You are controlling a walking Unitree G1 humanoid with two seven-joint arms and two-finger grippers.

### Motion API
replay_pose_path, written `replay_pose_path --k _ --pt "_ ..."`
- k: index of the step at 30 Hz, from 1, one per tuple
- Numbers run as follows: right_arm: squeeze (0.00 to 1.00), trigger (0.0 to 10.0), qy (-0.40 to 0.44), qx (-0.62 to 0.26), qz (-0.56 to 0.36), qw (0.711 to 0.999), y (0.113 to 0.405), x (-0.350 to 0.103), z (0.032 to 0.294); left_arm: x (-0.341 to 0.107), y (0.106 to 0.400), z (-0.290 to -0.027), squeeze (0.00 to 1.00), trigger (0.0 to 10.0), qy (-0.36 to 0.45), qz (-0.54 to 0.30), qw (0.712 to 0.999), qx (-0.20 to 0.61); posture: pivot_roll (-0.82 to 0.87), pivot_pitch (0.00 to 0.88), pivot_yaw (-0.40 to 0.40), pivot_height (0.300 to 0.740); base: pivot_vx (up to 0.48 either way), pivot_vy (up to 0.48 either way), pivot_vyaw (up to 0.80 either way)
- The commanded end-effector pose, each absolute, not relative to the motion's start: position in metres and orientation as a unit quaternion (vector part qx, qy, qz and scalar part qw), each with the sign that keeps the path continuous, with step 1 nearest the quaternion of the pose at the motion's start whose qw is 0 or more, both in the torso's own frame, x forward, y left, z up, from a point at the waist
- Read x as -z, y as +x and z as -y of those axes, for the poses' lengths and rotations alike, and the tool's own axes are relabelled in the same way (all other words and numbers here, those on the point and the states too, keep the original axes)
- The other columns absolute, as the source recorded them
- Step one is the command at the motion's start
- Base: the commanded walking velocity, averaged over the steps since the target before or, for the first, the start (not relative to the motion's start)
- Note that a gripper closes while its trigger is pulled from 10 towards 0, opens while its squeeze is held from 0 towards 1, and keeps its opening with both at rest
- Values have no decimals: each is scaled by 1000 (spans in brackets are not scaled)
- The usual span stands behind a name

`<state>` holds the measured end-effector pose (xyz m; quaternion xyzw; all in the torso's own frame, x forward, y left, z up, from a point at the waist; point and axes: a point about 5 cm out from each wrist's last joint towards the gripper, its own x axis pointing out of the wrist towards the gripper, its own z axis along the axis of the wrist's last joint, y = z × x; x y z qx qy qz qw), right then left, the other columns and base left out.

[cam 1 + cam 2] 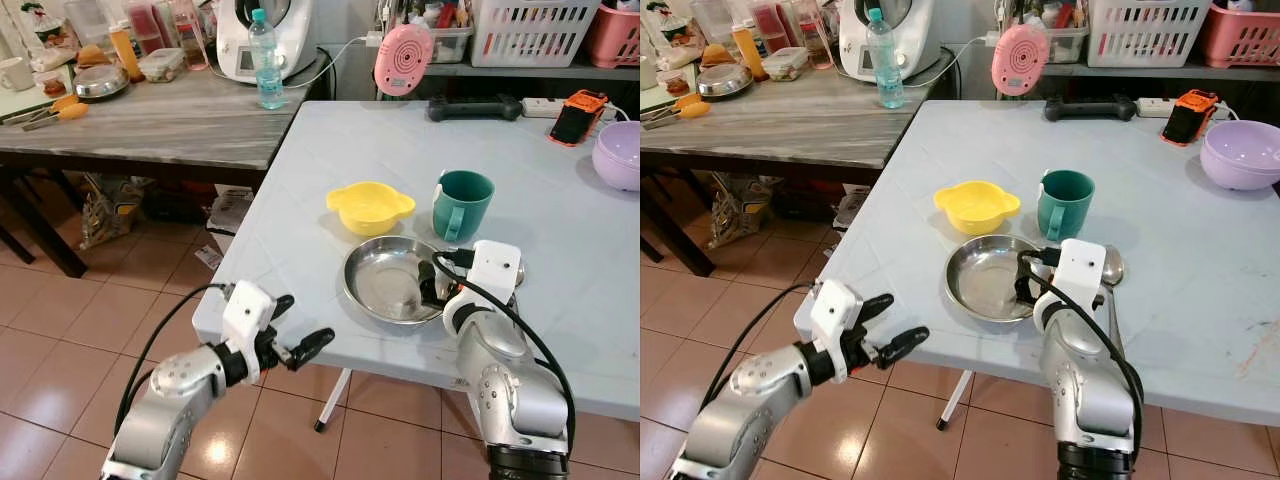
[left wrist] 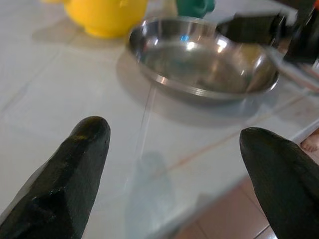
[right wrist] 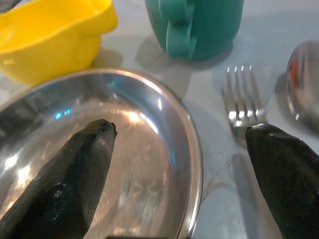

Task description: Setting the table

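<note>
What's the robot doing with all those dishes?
It's setting the table. Its right gripper hangs open over the rim of a steel plate, one finger above the plate and one by a fork. A yellow bowl and green mug stand behind. The left gripper waits open at the table's edge.

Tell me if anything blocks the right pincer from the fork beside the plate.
Nothing visible does. The right pincer hangs open straddling the rim of the steel plate, one finger over the plate, the other beside the fork. The fork lies bare on the table, with the spoon on its far side.
</note>
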<state>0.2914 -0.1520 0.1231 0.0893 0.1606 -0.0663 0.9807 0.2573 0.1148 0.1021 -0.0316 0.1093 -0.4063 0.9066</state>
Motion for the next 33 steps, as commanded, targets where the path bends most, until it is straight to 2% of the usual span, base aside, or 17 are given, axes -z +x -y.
replay_pose_path --k 1,8,9,10,11,12,33 --pt "0 10000 102 63 -174 977 291 -119 147 -111 259 -116 0 10000 -40 -97 907 409 -132 33 82 740 0 0 0" --pt "0 10000 124 57 -168 976 293 -122 143 -117 264 -113 0 10000 -45 -88 908 407 -133 37 85 740 0 0 0" --pt "0 9020 116 59 -174 976 293 -121 144 -117 264 -113 0 10000 -45 -88 908 406 -131 36 82 740 0 0 0" --pt "0 3608 115 62 -178 975 294 -119 144 -117 264 -113 0 10000 -46 -90 908 406 -131 35 80 740 0 0 0" --pt "0 706 118 61 -181 975 294 -118 144 -116 264 -113 0 10000 -46 -91 908 406 -131 35 80 740 0 0 0" --pt "0 0 119 58 -184 974 294 -118 143 -116 263 -113 0 10000 -46 -92 908 406 -131 37 80 740 0 0 0" --pt "0 0 177 80 -210 958 300 -118 147 -111 259 -110 0 10000 -42 -108 896 428 -126 29 83 740 0 0 0"
